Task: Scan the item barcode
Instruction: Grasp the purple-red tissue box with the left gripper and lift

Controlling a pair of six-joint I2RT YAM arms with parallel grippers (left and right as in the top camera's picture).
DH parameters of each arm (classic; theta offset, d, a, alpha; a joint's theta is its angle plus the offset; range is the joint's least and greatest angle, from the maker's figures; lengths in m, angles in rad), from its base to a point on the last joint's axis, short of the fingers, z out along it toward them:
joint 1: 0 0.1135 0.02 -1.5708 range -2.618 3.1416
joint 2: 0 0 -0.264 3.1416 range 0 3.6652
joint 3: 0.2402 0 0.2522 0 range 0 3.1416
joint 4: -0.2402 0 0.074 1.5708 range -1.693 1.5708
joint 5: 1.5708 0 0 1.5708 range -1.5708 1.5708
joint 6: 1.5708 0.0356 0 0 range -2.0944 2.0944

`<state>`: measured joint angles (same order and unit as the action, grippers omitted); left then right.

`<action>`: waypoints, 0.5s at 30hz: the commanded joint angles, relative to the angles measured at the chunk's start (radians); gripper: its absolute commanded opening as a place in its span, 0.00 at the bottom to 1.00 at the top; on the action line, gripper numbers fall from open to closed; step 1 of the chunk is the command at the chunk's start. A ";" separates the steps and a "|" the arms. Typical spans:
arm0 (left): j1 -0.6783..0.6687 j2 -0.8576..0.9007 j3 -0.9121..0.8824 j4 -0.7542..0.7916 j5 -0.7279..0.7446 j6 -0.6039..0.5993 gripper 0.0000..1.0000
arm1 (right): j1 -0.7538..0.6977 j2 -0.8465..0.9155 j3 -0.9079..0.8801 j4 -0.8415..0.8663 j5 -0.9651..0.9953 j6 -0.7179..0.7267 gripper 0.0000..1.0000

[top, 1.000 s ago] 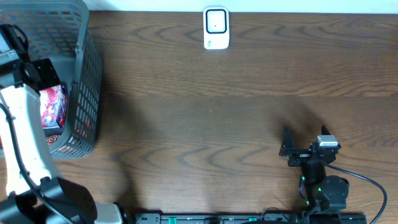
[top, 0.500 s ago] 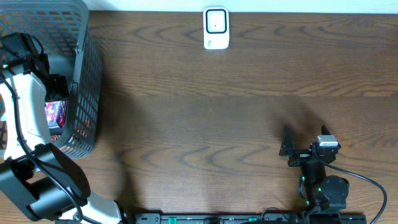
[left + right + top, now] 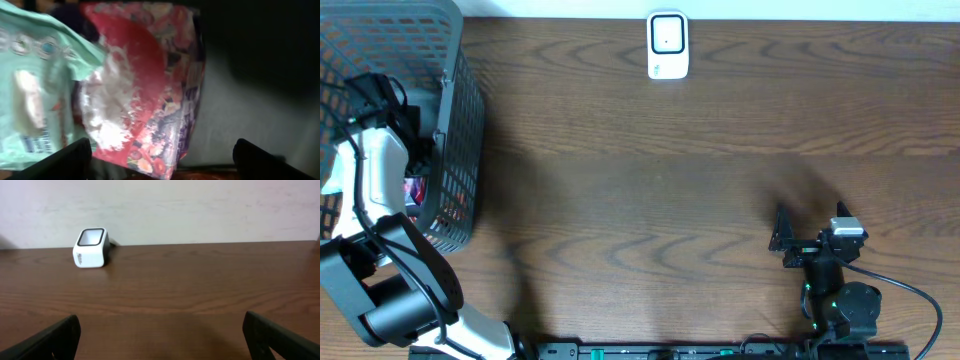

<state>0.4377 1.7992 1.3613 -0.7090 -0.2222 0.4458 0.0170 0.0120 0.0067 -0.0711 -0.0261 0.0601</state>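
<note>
Left pincer [image 3: 162, 157] open over red packet [image 3: 145, 90] inside basket [image 3: 460, 130]; right pincer [image 3: 160, 335] open, low over bench [image 3: 670, 180], facing scanner [image 3: 91, 247].

1. The surface [image 3: 670, 170] is dark brown with a wavy wood grain.
2. The basket [image 3: 460, 110] is grey, in an open mesh pattern.
3. The scanner [image 3: 667, 45] is white with a black-rimmed window.
4. The red packet [image 3: 150, 75] has a white patch and a purple edge with small, many-coloured prints.
5. The green packet [image 3: 40, 55] is mint green with pale markings.
6. The wall [image 3: 200, 205] is off-white.
</note>
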 commanded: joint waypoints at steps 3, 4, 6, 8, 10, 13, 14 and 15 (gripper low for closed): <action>0.005 0.047 -0.065 0.054 0.001 0.108 0.90 | -0.003 -0.006 0.000 -0.005 0.005 0.010 0.99; 0.005 0.057 -0.069 0.060 0.001 0.117 0.90 | -0.003 -0.006 0.000 -0.005 0.005 0.010 0.99; 0.005 0.076 -0.072 0.071 0.002 0.119 0.90 | -0.003 -0.006 0.000 -0.005 0.005 0.010 0.99; 0.005 0.093 -0.073 0.093 0.000 0.119 0.90 | -0.003 -0.006 0.000 -0.005 0.005 0.010 0.99; 0.005 0.107 -0.073 0.117 -0.008 0.119 0.86 | -0.003 -0.006 0.000 -0.005 0.005 0.010 0.99; 0.005 0.122 -0.073 0.156 -0.076 0.118 0.63 | -0.003 -0.006 0.000 -0.005 0.005 0.010 0.99; 0.005 0.122 -0.073 0.164 -0.087 0.118 0.53 | -0.003 -0.006 0.000 -0.005 0.005 0.010 0.99; 0.006 0.122 -0.073 0.167 -0.086 0.118 0.45 | -0.003 -0.006 0.000 -0.005 0.005 0.010 0.99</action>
<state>0.4377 1.8965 1.2945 -0.5533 -0.2741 0.5579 0.0170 0.0120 0.0067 -0.0708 -0.0257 0.0601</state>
